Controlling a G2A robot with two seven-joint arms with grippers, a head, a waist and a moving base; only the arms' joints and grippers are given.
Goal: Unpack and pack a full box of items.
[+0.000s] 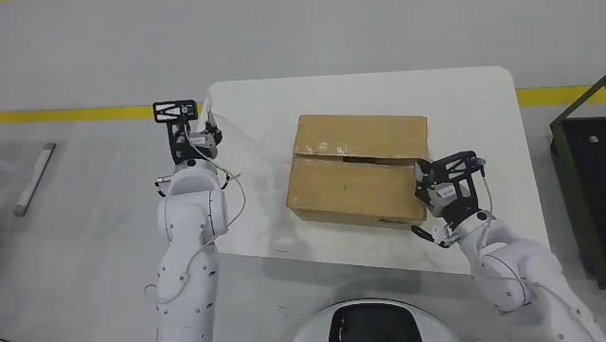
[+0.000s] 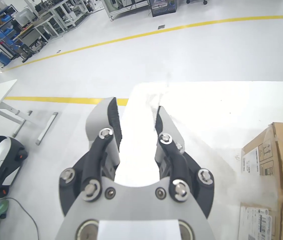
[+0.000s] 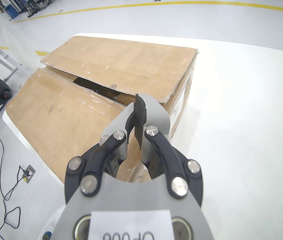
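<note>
So the cardboard box is sitting pretty much in the middle of the white surface, long side running left to right. Both top flaps are folded down, but there's a dark gap along the seam toward the right end, and the far flap has a ragged edge there. The right tool is over the box's near right corner, fingers pressed together with nothing between them that I can see. The left tool is over at the surface's left edge, well apart from the box, fingers spread and holding nothing
</note>
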